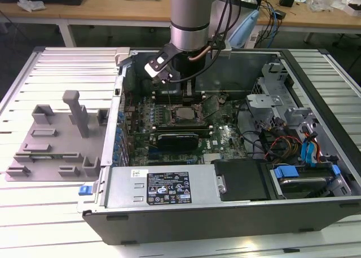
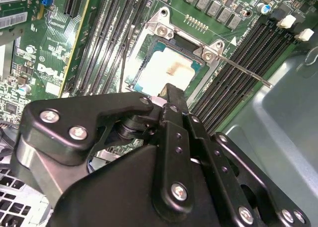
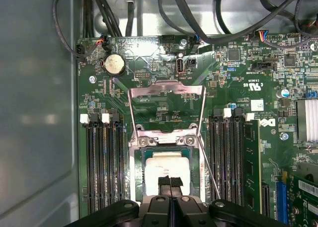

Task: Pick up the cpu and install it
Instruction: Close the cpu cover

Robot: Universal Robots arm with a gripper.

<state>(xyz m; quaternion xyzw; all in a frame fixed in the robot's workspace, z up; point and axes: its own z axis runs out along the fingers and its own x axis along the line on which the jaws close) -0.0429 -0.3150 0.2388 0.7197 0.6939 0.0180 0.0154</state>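
The cpu (image 3: 164, 168) is a pale silver-white square lying flat inside the motherboard socket, also seen in the second wrist view (image 2: 166, 70) and the exterior view (image 1: 184, 113). The socket's metal load plate (image 3: 166, 90) stands swung up and open behind it. My gripper (image 3: 170, 183) hangs right over the near edge of the cpu, its two black fingers pressed together with nothing between them. In the exterior view the gripper (image 1: 189, 94) reaches down into the open computer case just behind the socket.
A thin socket lever (image 3: 208, 172) sticks out beside the socket. Memory slots (image 3: 102, 167) flank it on both sides. The case wall (image 1: 169, 184), a drive cage and cables (image 1: 282, 139) ring the board. A grey plastic fixture (image 1: 56, 139) sits at the exterior view's left.
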